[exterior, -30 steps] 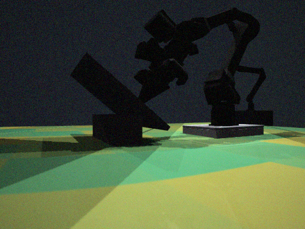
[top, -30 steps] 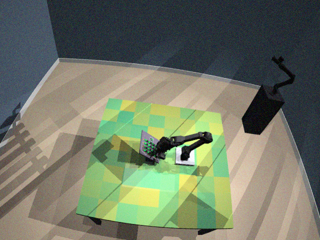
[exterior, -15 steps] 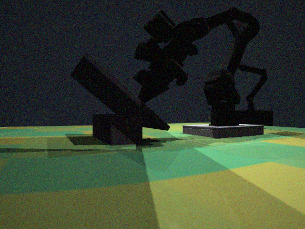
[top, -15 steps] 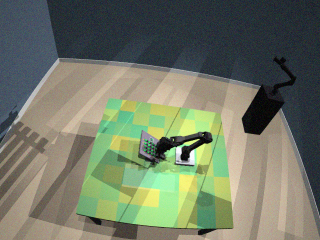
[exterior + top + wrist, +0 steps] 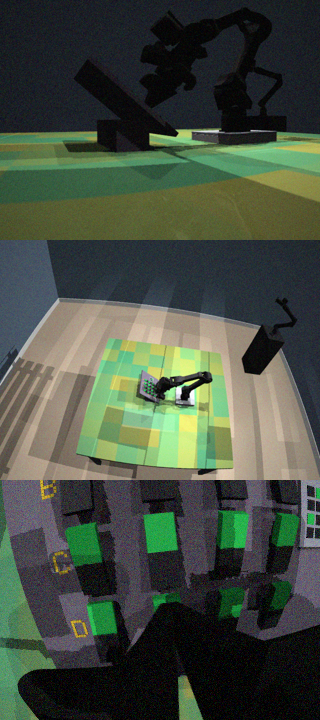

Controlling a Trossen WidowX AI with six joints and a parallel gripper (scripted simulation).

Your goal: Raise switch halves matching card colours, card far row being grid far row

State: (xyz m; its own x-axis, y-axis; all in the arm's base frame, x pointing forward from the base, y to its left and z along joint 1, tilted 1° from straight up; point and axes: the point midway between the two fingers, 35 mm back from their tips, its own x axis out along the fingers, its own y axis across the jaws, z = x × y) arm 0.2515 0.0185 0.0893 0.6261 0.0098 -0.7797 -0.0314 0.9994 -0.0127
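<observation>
The tilted switch panel [image 5: 143, 374] [image 5: 108, 90] [image 5: 29, 562] carries rows of green and dark grey switches. My gripper [image 5: 150, 106] [image 5: 168, 611] is shut and empty, its tips at the second switch from the left in row D [image 5: 164, 599]. That switch's nearer half is hidden behind the fingers; whether they touch it is unclear. The row's left switch [image 5: 102, 618], third switch [image 5: 231, 603] and right switch [image 5: 280, 596] show green far halves. Row C, such as its second switch [image 5: 161, 533], shows green and dark halves. The card [image 5: 151, 379] [image 5: 303, 536] is cut off in the wrist view.
The panel rests on a dark block [image 5: 105, 133] on the patterned table [image 5: 191, 454] [image 5: 155, 219]. The arm's pale base plate [image 5: 191, 401] [image 5: 206, 137] is to the right of the panel in the top and exterior views. A second arm on a black pedestal [image 5: 262, 351] stands beyond the table.
</observation>
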